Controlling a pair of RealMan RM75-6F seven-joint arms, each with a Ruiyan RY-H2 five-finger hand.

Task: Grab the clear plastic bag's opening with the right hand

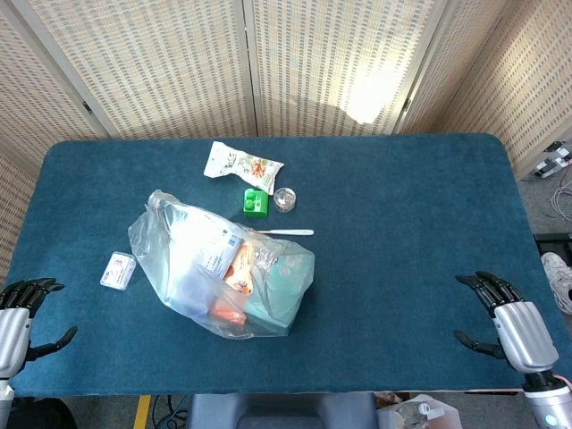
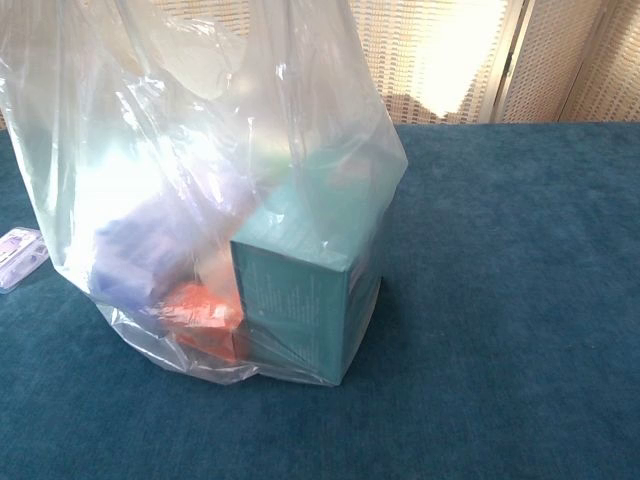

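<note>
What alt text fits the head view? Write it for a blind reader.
A filled clear plastic bag sits on a blue table, with both robot hands, left hand and right hand, open at the near corners, touching nothing. Behind it lie a snack packet and green box.

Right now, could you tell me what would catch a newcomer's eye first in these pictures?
The clear plastic bag stuffed with boxes, a teal box foremost, sits left of centre on the blue table and fills the chest view. Behind it lie a snack packet, a green block and a white utensil. Both hands, left and right, rest open at the near corners.
</note>
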